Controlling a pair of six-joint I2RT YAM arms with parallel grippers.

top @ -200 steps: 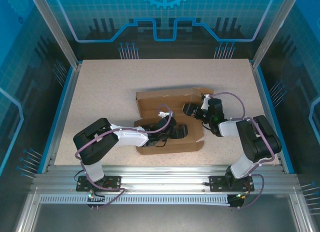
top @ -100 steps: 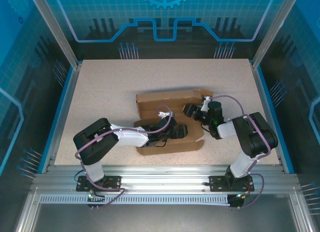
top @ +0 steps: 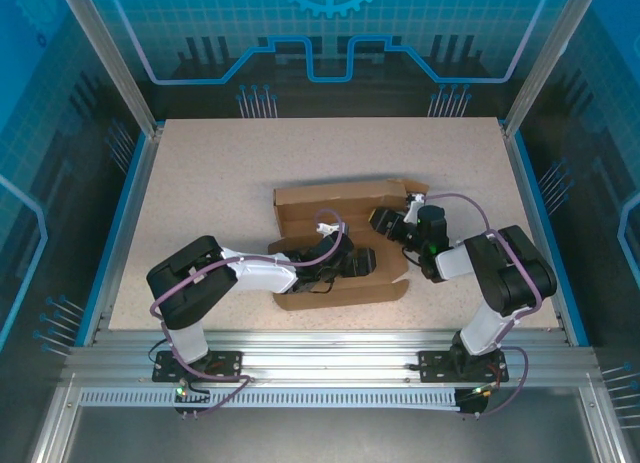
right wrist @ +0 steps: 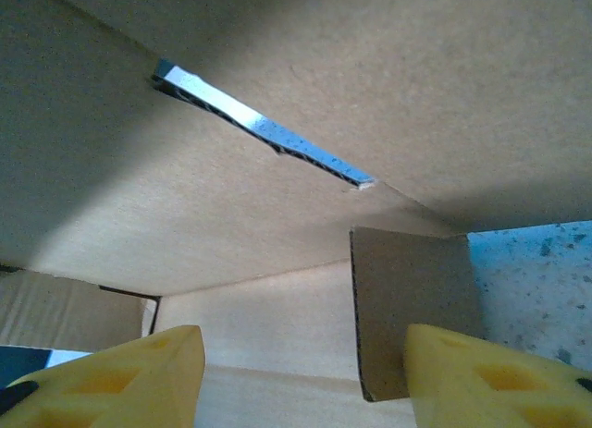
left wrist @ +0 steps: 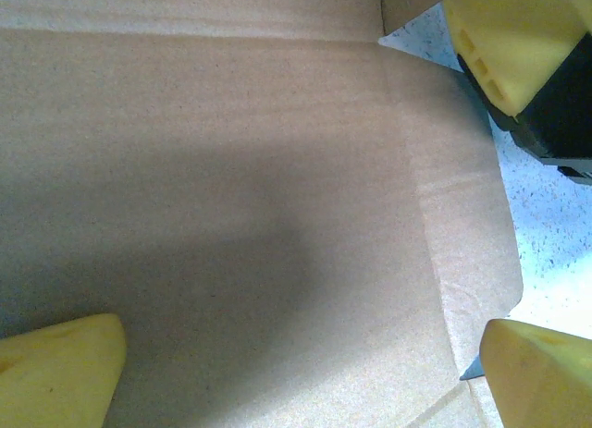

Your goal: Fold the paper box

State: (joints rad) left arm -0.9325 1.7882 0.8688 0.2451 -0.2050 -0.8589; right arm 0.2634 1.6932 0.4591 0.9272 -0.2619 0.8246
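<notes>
cardboard: paper box [top: 335, 196] lies in the middle of the desk [top: 200, 183], half folded, back wall raised.
left gripper [top: 358, 262]: spread wide over the box floor, holding nothing.
right gripper [top: 383, 221]: at the box's right end, jaws apart, a tab [right wrist: 412, 308] beside one finger [right wrist: 490, 382].
</notes>
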